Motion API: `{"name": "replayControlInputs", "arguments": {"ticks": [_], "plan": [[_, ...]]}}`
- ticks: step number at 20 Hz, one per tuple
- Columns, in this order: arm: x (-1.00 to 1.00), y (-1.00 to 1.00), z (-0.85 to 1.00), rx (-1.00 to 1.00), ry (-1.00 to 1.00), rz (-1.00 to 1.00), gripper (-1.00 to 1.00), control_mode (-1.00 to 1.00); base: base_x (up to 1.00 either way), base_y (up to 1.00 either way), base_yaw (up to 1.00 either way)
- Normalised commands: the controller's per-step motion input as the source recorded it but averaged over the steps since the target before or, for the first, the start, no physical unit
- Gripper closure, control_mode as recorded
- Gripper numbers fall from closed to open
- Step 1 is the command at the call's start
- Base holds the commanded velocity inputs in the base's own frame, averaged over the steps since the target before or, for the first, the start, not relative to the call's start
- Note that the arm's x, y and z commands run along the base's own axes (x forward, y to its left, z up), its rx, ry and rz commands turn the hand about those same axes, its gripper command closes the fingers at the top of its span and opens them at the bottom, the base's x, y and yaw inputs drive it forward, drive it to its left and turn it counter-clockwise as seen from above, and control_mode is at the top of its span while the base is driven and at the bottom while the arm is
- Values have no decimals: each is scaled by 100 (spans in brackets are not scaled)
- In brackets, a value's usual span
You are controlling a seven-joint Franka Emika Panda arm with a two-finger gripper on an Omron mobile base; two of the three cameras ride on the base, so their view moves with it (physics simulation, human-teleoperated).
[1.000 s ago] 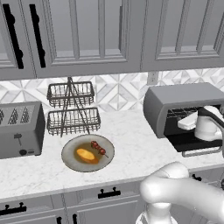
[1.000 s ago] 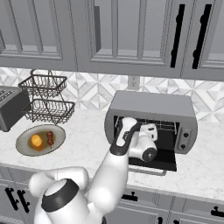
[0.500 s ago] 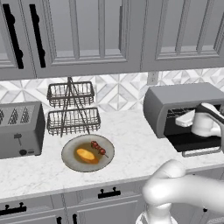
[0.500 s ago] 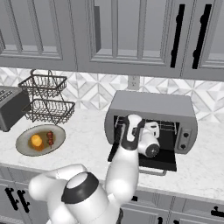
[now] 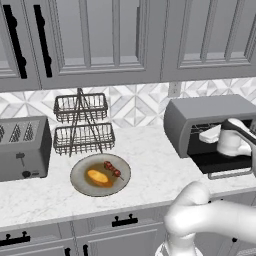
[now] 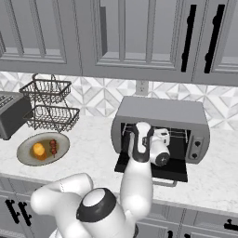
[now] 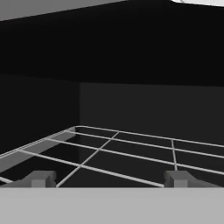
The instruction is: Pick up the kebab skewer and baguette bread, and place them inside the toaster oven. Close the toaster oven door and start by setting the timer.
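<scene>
Toaster oven door (image 6: 153,168) down; pincer (image 7: 109,178) spread, empty, at rack. Kebab skewer (image 5: 113,169) and baguette bread (image 5: 98,176) still on plate; closing and timer both pending.

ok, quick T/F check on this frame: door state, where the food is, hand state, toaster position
1. The toaster oven door is shut. False: it is folded down open.
2. The kebab skewer and baguette bread lie on the plate. True.
3. The hand is open and holds nothing. True.
4. The wire rack inside the toaster oven already holds food. False: it is bare.
5. The four-slot toaster stands right of the plate. False: left.
</scene>
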Motion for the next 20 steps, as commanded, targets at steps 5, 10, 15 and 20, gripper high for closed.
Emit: {"name": "replayControlInputs", "arguments": {"ticks": [5,10,15,20], "plan": [[-3,-21,-44,8,10,-3,-100,-100,0,0,0],[-26,-24,-62,3,19,-3,-100,-100,0,0,0],[-71,-25,-76,1,11,-2,-100,-100,0,0,0],[-98,-7,-77,0,12,-4,-100,-100,0,0,0]]}}
